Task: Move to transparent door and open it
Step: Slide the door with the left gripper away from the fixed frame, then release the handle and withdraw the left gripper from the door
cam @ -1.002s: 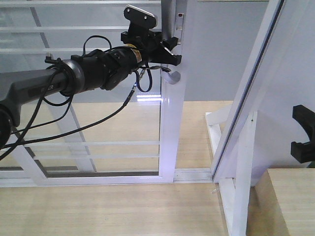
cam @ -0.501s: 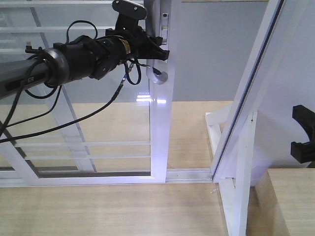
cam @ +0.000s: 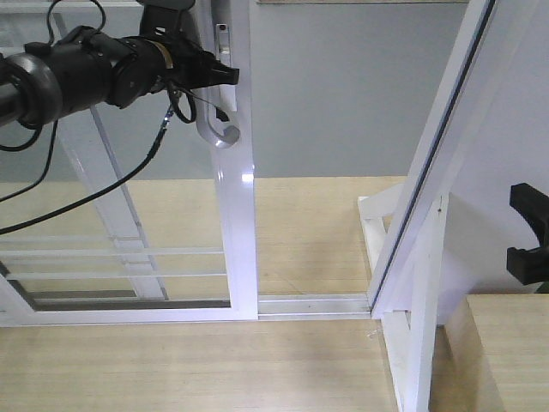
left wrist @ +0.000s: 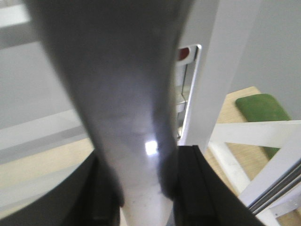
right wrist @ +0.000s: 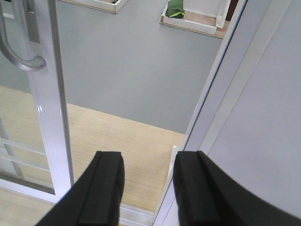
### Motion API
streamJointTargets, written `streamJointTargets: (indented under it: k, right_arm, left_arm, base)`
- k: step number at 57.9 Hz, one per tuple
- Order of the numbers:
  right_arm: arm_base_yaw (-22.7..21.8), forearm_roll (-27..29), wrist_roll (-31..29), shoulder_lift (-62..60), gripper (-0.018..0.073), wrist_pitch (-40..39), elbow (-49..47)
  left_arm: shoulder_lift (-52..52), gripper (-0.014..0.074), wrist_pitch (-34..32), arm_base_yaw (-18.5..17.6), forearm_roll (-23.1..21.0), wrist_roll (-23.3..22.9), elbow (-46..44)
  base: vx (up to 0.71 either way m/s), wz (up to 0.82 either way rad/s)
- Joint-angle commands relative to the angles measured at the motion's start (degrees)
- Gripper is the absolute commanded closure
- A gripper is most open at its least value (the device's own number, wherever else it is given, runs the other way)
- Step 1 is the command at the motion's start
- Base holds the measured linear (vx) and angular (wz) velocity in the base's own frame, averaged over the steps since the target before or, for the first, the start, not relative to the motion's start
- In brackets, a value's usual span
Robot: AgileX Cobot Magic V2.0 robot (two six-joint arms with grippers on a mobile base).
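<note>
The transparent door [cam: 237, 223] is a white-framed glass panel with thin horizontal bars, standing left of centre in the front view. Its pale curved handle [cam: 221, 127] hangs from the stile. My left gripper [cam: 213, 74] is shut on the upper part of this handle. In the left wrist view the blurred pale handle [left wrist: 141, 141] fills the space between the two black fingers [left wrist: 190, 188]. My right gripper [right wrist: 146, 188] is open and empty, halfway up at the right edge of the front view [cam: 527, 245]. The door [right wrist: 49, 113] and handle [right wrist: 21, 56] also show in the right wrist view.
A slanted white frame post [cam: 437, 163] stands to the right of the opening. The white floor track [cam: 313, 305] runs between door and post. A second glass panel [cam: 99, 172] sits behind the door. A wooden surface [cam: 506, 352] is at the bottom right. A green object [right wrist: 175, 8] lies far back.
The door has slid to the left with my left gripper on its handle. The gap between stile and slanted post has widened. The right gripper has not moved.
</note>
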Motion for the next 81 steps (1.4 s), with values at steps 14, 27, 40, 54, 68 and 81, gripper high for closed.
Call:
streamJointTargets:
  k: [14,27,40,54,68,81]
  right_arm:
    - [-0.38,-1.49,-0.40,0.06,0.0223,-4.10,-1.64]
    - [-0.38,-2.21,-0.40,0.06,0.0223,-4.16,-1.64]
    - [-0.38,-3.34,-0.40,0.06,0.0223,-4.16,-1.64]
    - [-0.38,-3.06,-0.20,0.06,0.0223,-4.06,-1.64]
    - [-0.38,-2.97,-0.20,0.06,0.0223,-4.14,-1.64]
    - [-0.38,-2.97,-0.20,0.06,0.0223,-4.14,-1.64]
  left_arm:
    - [-9.73,0.0268,-5.29,5.96,1.46,4.42,3.20]
    - [-18.94,0.0268,-14.55,12.82,1.60,4.42,20.95]
    - [-28.71,0.0268,-19.05,16.91,1.56,4.17,34.66]
    - [-44.39,0.0268,-23.88,14.02,1.47,4.09,48.22]
    - [-61.61,0.0268,-22.95,13.35,1.43,4.02,57.39]
    - [-68.22,0.0268,-21.62,13.35,1.43,4.02,60.12]
  base:
    - [0.00,0.00]
    - [0.00,0.00]
    - [0.00,0.00]
    - [0.00,0.00]
    - [0.00,0.00]
    - [0.00,0.00]
